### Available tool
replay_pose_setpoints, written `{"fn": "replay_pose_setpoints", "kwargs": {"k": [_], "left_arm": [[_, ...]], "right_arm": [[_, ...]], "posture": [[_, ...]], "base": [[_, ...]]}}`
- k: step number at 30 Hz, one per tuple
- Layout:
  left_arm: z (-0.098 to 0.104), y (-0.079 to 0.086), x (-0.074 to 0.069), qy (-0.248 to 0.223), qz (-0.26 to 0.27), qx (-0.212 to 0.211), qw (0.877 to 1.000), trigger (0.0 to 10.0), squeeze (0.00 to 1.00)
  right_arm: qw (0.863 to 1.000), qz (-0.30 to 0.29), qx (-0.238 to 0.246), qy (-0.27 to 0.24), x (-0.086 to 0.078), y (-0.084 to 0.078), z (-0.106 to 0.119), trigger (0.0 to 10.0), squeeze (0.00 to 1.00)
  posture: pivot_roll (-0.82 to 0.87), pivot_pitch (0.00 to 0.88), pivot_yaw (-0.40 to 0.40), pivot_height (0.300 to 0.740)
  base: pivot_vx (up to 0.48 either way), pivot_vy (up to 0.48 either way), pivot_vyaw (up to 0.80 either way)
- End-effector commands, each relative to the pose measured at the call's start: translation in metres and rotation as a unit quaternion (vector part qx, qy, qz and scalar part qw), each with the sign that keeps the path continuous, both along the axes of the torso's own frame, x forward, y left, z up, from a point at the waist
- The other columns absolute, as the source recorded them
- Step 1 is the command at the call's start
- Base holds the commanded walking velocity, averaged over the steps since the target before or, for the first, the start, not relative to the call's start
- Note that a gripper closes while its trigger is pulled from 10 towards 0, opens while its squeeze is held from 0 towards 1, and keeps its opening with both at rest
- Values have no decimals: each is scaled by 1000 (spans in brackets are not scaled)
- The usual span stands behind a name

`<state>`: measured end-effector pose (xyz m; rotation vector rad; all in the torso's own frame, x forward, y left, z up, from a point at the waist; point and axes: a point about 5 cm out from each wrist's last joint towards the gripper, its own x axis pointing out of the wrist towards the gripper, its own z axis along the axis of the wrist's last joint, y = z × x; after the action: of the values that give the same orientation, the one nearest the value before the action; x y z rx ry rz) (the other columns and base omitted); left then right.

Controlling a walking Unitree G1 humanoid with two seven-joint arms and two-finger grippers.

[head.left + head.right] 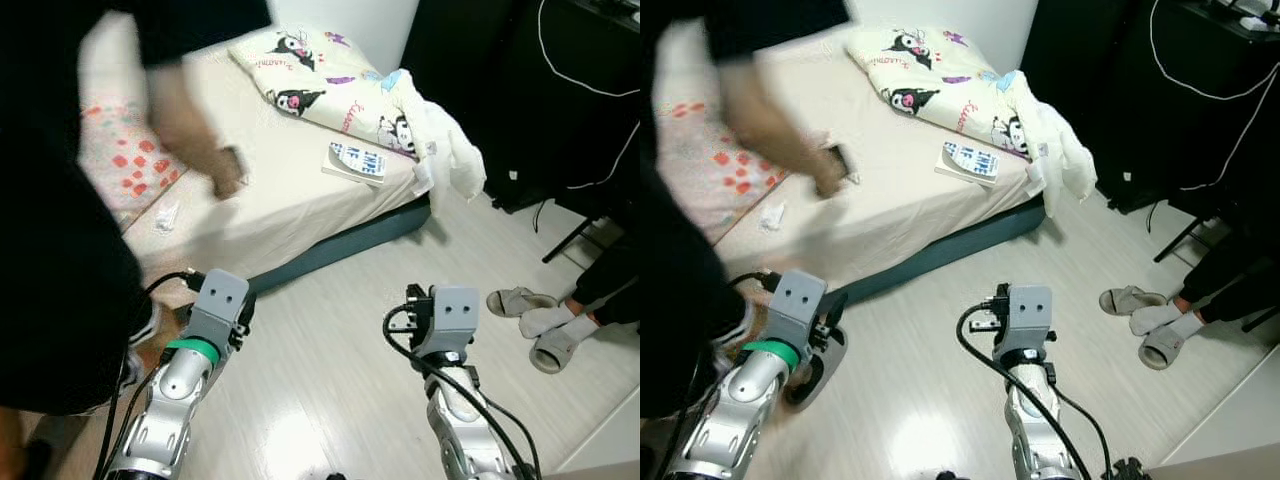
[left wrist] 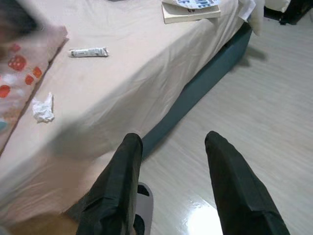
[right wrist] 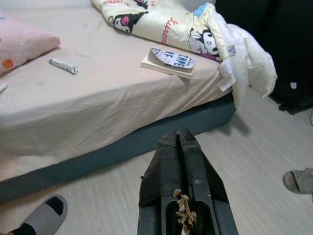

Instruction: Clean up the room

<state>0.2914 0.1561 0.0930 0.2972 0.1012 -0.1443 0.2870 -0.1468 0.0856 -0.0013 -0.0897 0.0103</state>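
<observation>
Approach step, nothing picked up yet. Left tool (image 2: 171,181) wide open, empty; right tool (image 3: 185,161) closed, empty. Clutter on bed (image 1: 290,210) at 12 o'clock: book (image 1: 357,160), tube (image 2: 88,52), crumpled tissue (image 2: 43,108). Person's hand (image 1: 222,170) over bed. Next, prob. wait, then step closer w/ left tool to tissue.

Person's hand (image 1: 222,172) over bed (image 1: 290,200), book (image 1: 357,161), slippers (image 1: 535,325)

Cream sheet (image 1: 280,190) on the bed; at its head a pale cartoon-print quilt (image 1: 330,85), beside it a pink red-patterned pillow (image 1: 125,160); teal base (image 1: 340,245) below.
</observation>
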Motion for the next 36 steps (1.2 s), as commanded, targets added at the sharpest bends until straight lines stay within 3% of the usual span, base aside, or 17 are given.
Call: {"fn": "replay_pose_setpoints", "kwargs": {"k": [1,16,36], "left_arm": [[-8,0,-5,15,-3,6,1000,10000,0],[-6,-4,-4,9,-20,18,1000,10000,0],[-5,-15,0,0,-29,7,1000,10000,0]], "right_arm": [[1000,-8,5,11,-5,-6,-6,10000,0],[1000,-4,0,12,-7,-5,-7,10000,0],[1000,-6,4,14,-6,-10,-5,10000,0]], "posture": [[95,115,-42,740],[86,121,-29,740],[75,120,-43,740]], "base": [[0,0,0],[0,0,0],[0,0,792]]}}
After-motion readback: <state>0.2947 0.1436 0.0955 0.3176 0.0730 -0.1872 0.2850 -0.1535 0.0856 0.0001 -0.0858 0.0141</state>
